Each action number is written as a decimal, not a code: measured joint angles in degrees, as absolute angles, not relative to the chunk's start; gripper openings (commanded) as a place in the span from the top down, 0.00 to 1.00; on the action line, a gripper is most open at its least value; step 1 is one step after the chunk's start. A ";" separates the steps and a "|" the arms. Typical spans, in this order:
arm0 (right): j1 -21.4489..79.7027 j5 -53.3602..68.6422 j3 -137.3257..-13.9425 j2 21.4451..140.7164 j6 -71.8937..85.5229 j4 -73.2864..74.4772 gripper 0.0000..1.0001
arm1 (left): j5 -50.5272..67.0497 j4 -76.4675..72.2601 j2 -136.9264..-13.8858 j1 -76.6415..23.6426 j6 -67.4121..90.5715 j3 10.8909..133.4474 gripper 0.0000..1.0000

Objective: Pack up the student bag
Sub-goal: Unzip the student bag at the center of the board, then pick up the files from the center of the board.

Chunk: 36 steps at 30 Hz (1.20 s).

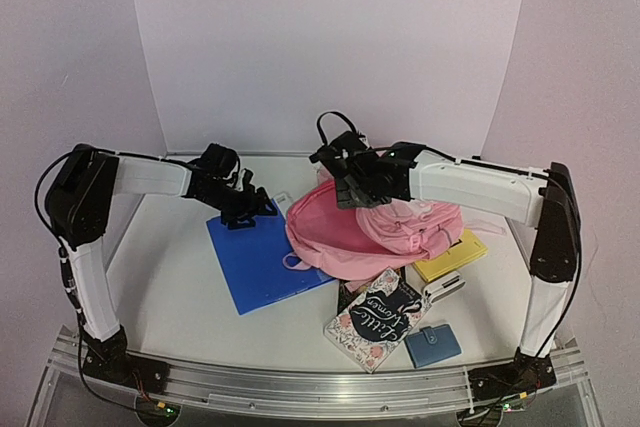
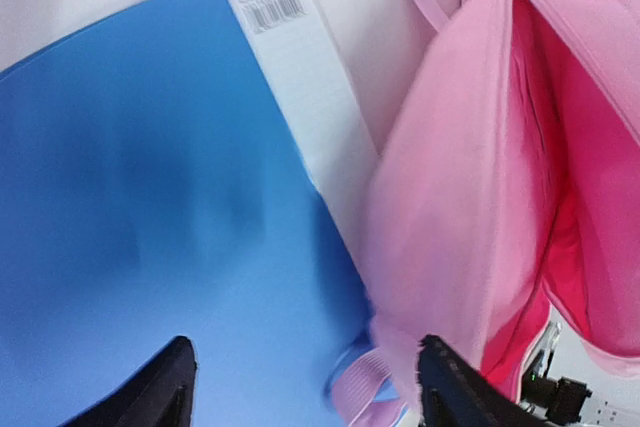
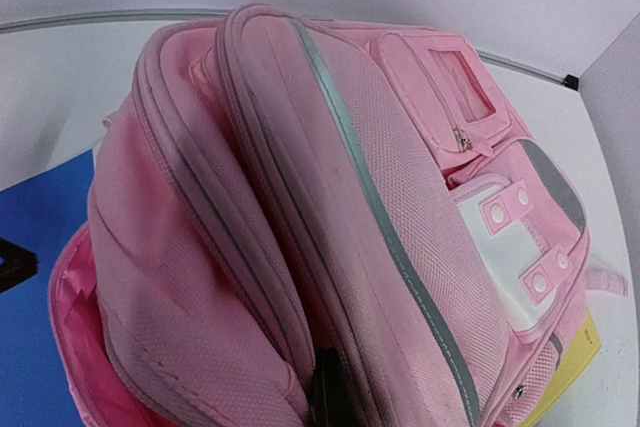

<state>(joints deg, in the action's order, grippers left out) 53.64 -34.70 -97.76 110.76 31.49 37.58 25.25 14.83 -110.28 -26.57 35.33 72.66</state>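
The student bag (image 1: pixel 345 232) is a big pink backpack lying mid-table, its main compartment gaping toward the left with the brighter pink lining (image 2: pixel 590 247) showing. My right gripper (image 1: pixel 350 187) is shut on the bag's upper rim, and its dark fingers (image 3: pixel 330 402) are buried between the folds. A blue folder (image 1: pixel 265 257) lies flat just left of the bag. My left gripper (image 1: pixel 250 209) hovers over the folder's far edge by the bag's mouth. It is open (image 2: pixel 308 387), with the folder (image 2: pixel 150 197), a pink strap loop (image 2: pixel 360 387) and the edge of the bag's mouth below it.
In front of the bag lie a floral "Little Women" book (image 1: pixel 378 319), a small blue wallet (image 1: pixel 432 345) and a white object (image 1: pixel 443 288). A yellow notebook (image 1: pixel 452 255) sticks out from under the bag's right side. White walls close in the back and sides.
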 measured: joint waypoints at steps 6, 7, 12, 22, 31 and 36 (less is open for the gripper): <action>51.37 -33.21 -97.69 111.33 31.85 38.14 0.83 | 19.21 14.00 -98.39 -26.50 37.01 60.86 0.12; 51.17 -32.73 -97.69 111.75 31.99 38.09 0.73 | 18.68 13.81 -97.28 -26.50 37.48 59.41 0.11; 50.86 -27.12 -97.19 113.26 31.31 37.90 0.27 | 15.98 14.09 -93.55 -26.47 39.44 51.86 0.07; 57.14 -17.82 -86.31 102.29 35.67 35.05 0.12 | 10.21 18.03 -88.86 -25.63 41.43 50.09 0.03; 59.79 -4.66 -65.38 93.95 50.90 16.56 0.21 | 9.84 20.15 -97.24 -24.15 32.59 60.66 0.03; 59.53 -1.24 -62.05 97.78 56.13 9.71 0.24 | 10.10 20.43 -105.68 -22.37 25.54 71.59 0.03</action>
<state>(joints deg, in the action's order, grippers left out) 59.53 -1.24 -62.05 97.78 56.13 9.71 10.10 20.43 -105.68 -22.37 25.54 71.59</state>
